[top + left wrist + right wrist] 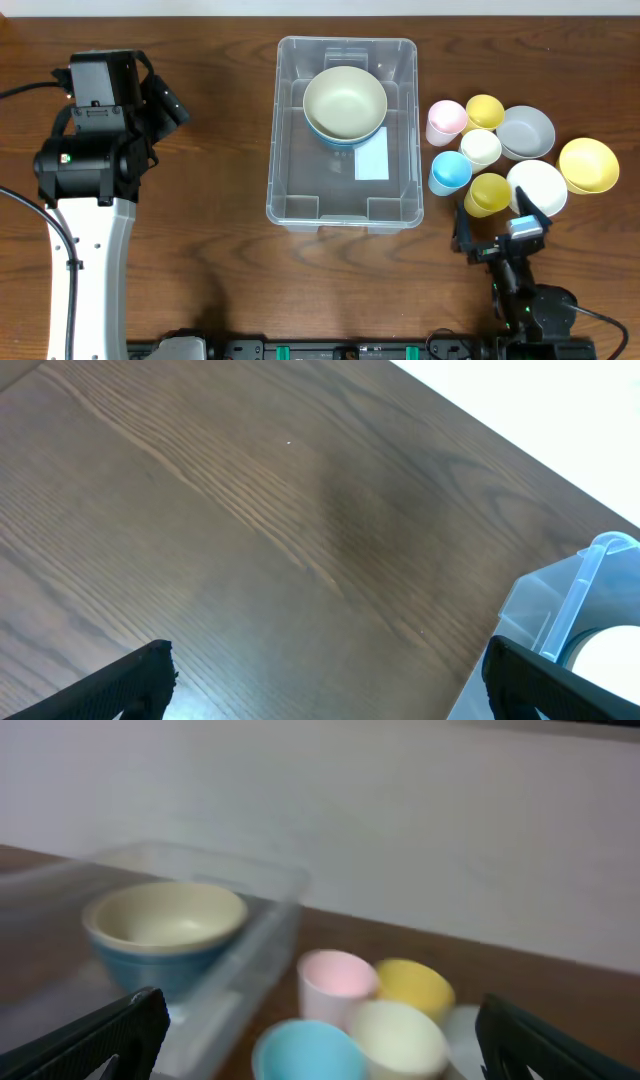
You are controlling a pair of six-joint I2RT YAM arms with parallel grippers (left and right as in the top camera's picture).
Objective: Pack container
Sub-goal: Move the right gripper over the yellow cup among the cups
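Observation:
The clear plastic container [290, 185] stands mid-table with a white label [372, 160] on its base. Inside, at the far end, a cream bowl [345, 98] sits nested in a blue bowl. My left gripper [168, 104] is open and empty over bare table, left of the container; its wrist view [325, 690] shows the container's corner [560, 610]. My right gripper [497, 222] is open and empty, just in front of the cups. In its blurred wrist view [320, 1045] it faces the blue cup [305, 1050], with the container [255, 935] on the left.
Right of the container stand a pink cup [446, 120], a yellow cup [485, 110], a cream cup [480, 147], a blue cup [450, 172] and another yellow cup [487, 193]. Beside them are a grey bowl [526, 131], a white bowl [538, 186] and a yellow bowl [588, 164].

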